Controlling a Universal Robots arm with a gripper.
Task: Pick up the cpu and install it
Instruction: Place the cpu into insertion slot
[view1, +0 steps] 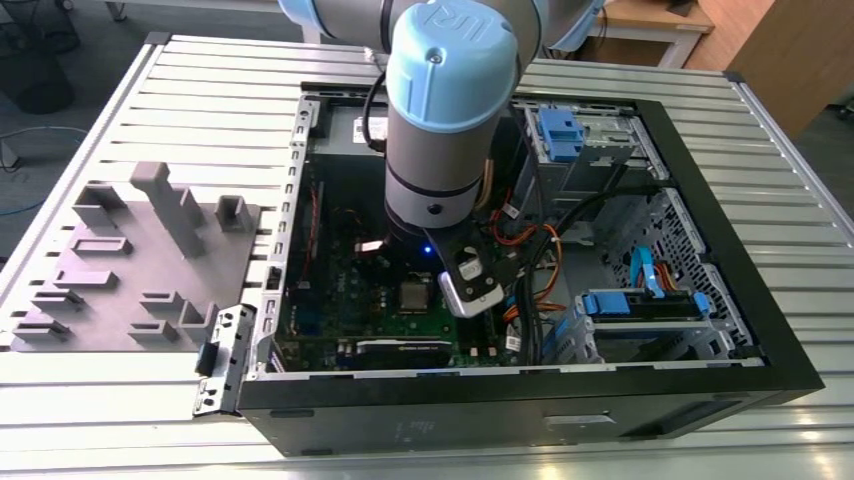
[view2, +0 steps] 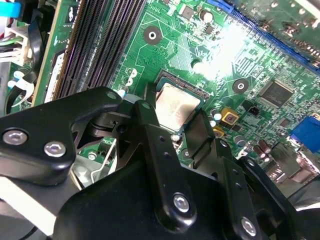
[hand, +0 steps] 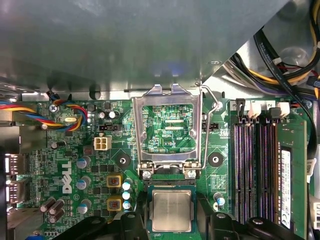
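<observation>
Risk first: cpu (hand: 171, 210) lies flat inside the dark socket frame (view2: 185, 86) of the green motherboard (view2: 170, 45), and the gripper (view2: 175, 120) straddles it in both wrist views. Whether it clamps the chip or stands clear of its edges cannot be told.

If it is clamped when it lifts, the chip likely comes up with it or skews in the frame. A skewed chip on the contact field means bent contacts. Wrong corner keying would give the same outcome, and keying is not readable here.

Load plate (hand: 138, 130) lies hinged back with lever (hand: 206, 135) released, so nothing retains the chip. Any nudge from the black linkage could shift it.

Memory slots (hand: 250, 170) run near the socket. Cable bundle (view1: 523, 238) hangs beside the arm (view1: 434, 150), at roughly 2 o'clock of the socket in the exterior view. Both are snag candidates on sideways motion.

Materials:
- Chip: small flat square, rigid, silvery-grey metal lid, pale rim. Edges probably slippery.
- Socket frame: matt, dark.
- Board: glossy green laminate, fine traces, small cans and yellow-capped parts near the socket.
- Load plate: shiny stamped metal with a square window. Lever is bent wire.
- Gripper: matt black blocky links, bright screw heads.
- Case (view1: 507, 400): black sheet metal, open on top.
- Grey moulded tray (view1: 134, 270): upright blocks, at 9 o'clock of the case in the exterior view, on the ribbed metal table (view1: 200, 80).
</observation>
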